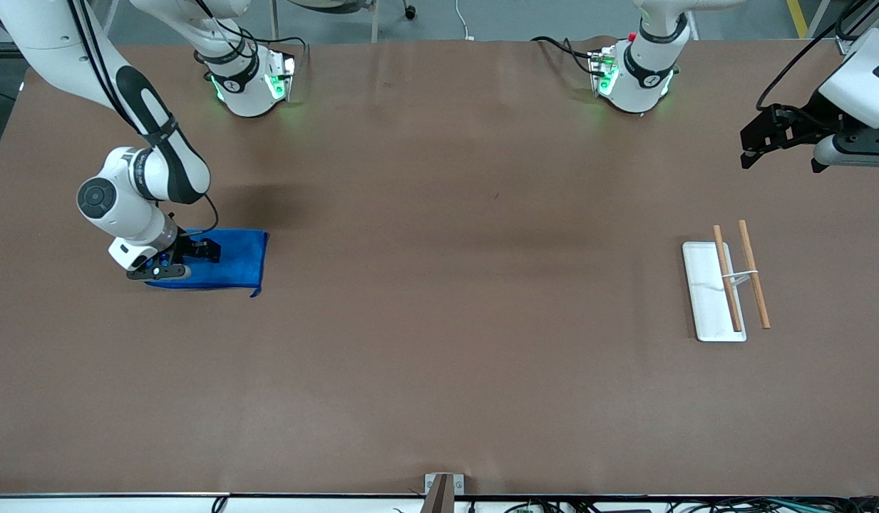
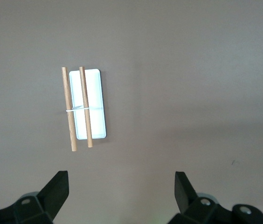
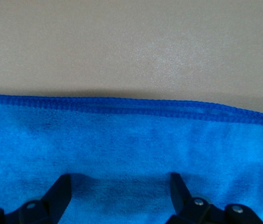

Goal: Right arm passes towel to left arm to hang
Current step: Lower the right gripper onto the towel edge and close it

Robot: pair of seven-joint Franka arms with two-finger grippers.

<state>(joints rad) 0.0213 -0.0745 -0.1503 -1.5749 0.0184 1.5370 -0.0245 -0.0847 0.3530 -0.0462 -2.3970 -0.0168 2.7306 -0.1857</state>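
Observation:
The towel (image 1: 232,260) is a bright blue cloth lying flat on the brown table at the right arm's end. My right gripper (image 1: 182,260) is down on it, over the part nearest that end of the table. In the right wrist view the towel (image 3: 131,140) fills the lower half, its stitched hem running across. There my right gripper (image 3: 121,189) stands open, both fingertips on the cloth with blue pile between them. My left gripper (image 1: 780,162) waits in the air at the left arm's end, and the left wrist view shows this gripper (image 2: 121,186) open and empty.
A small rack (image 1: 710,292) with a white base and two wooden rods (image 1: 754,274) stands toward the left arm's end; it shows in the left wrist view as the rack (image 2: 94,105). The brown table top (image 1: 439,285) spreads between towel and rack.

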